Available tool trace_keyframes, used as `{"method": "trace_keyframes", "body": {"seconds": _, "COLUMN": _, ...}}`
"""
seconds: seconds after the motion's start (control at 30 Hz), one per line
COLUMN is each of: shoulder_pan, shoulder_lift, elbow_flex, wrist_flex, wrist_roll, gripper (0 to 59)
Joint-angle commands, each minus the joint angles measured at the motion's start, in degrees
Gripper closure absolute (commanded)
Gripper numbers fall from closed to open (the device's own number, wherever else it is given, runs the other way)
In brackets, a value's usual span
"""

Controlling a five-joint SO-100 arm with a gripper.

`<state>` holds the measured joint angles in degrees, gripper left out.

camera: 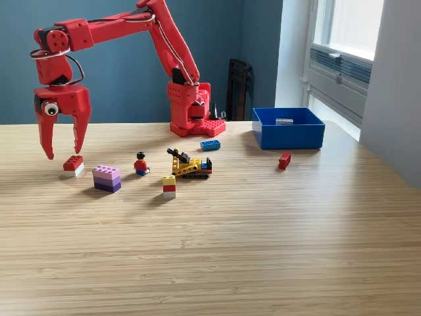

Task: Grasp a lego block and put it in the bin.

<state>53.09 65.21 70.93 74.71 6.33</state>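
I cannot identify the small grey piece (284,121) inside the bin (289,137) — too small; the arm's (172,39) top is cut by the upper edge.

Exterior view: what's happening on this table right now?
A red robot arm reaches to the exterior view's left, its tool open and hanging just above a red-and-white lego block, holding nothing. Other pieces lie loose on the wooden table: a purple stack, a small figure, a yellow vehicle, a blue brick and a red brick. The blue bin sits at the right with something small and grey inside.
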Motion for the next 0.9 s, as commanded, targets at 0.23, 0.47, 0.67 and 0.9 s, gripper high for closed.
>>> {"method": "trace_keyframes", "body": {"seconds": 0.23, "shoulder_pan": -2.90, "shoulder_lift": 1.23, "elbow_flex": 1.67, "wrist_flex": -1.23, "wrist_roll": 1.05, "gripper": 39.3}}
{"method": "trace_keyframes", "body": {"seconds": 0.47, "shoulder_pan": -3.87, "shoulder_lift": 1.23, "elbow_flex": 2.64, "wrist_flex": -1.14, "wrist_roll": -0.09, "gripper": 38.5}}
{"method": "trace_keyframes", "body": {"seconds": 0.67, "shoulder_pan": -3.69, "shoulder_lift": 1.23, "elbow_flex": 2.90, "wrist_flex": -1.23, "wrist_roll": -1.49, "gripper": 40.4}}
{"method": "trace_keyframes", "body": {"seconds": 0.9, "shoulder_pan": -3.69, "shoulder_lift": 1.23, "elbow_flex": 2.99, "wrist_flex": -1.32, "wrist_roll": -1.58, "gripper": 56.6}}
